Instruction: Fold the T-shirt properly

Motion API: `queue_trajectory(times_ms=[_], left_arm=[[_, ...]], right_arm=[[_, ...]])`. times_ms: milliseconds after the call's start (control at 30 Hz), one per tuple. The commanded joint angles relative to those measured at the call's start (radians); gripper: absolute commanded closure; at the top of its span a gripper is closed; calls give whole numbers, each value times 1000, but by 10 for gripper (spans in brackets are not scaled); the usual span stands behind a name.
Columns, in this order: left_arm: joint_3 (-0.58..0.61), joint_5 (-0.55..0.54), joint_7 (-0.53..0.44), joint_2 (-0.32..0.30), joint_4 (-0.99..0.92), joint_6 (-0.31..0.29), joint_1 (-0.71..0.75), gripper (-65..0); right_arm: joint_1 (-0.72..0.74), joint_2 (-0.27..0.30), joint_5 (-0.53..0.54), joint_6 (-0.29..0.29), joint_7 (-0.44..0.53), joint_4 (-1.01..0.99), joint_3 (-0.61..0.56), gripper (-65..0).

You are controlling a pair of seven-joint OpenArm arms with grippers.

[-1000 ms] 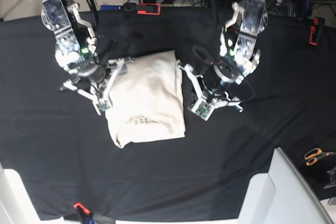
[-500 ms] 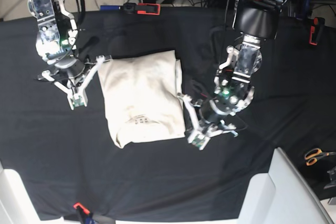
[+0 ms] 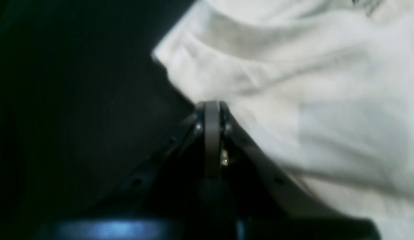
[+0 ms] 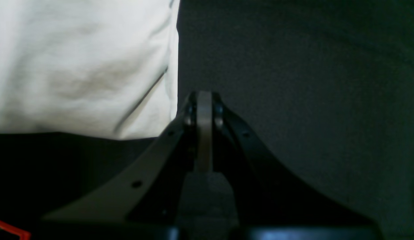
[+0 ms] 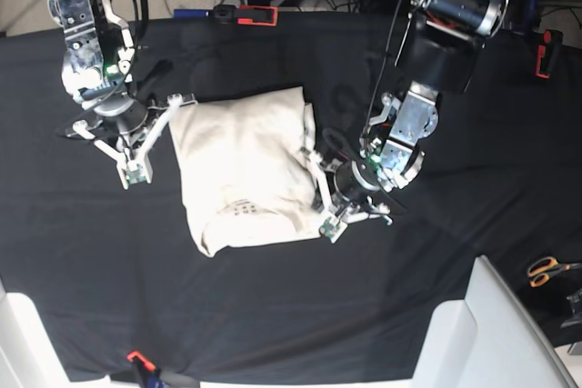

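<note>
The cream T-shirt [image 5: 245, 165] lies folded into a rough rectangle in the middle of the black tablecloth [image 5: 91, 252]. My left gripper [image 5: 314, 159] is shut and sits at the shirt's right edge, towards its near corner. In the left wrist view its tip [image 3: 212, 106] lies right at the border of the pale cloth [image 3: 310, 100], with nothing seen between the jaws. My right gripper [image 5: 176, 101] is shut too, just off the shirt's far left corner. In the right wrist view its tip [image 4: 204, 96] hovers well above bare black cloth beside the shirt's edge [image 4: 93, 73].
Orange-handled scissors [image 5: 546, 270] lie at the right edge. A white box [image 5: 491, 333] rises at the bottom right. Red clamps hold the tablecloth at the back [image 5: 257, 14], the far right [image 5: 543, 54] and the front [image 5: 136, 358].
My left gripper has swung down the shirt's right side and then in against its edge. My right gripper pulled left off the shirt, then held still. Both stayed shut.
</note>
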Motion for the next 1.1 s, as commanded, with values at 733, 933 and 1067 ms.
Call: queue_trajectory(times_ms=[733, 933, 1067], left_arm=[[0, 1, -272, 101, -403, 9, -318, 0], [-17, -24, -264, 80, -403, 9, -362, 0], [-94, -194, -261, 72, -394, 6, -394, 0]], right_arm=[[6, 4, -7, -3, 18, 17, 4, -2], [5, 4, -7, -3, 18, 17, 4, -2], [12, 4, -7, -3, 19, 15, 4, -2]])
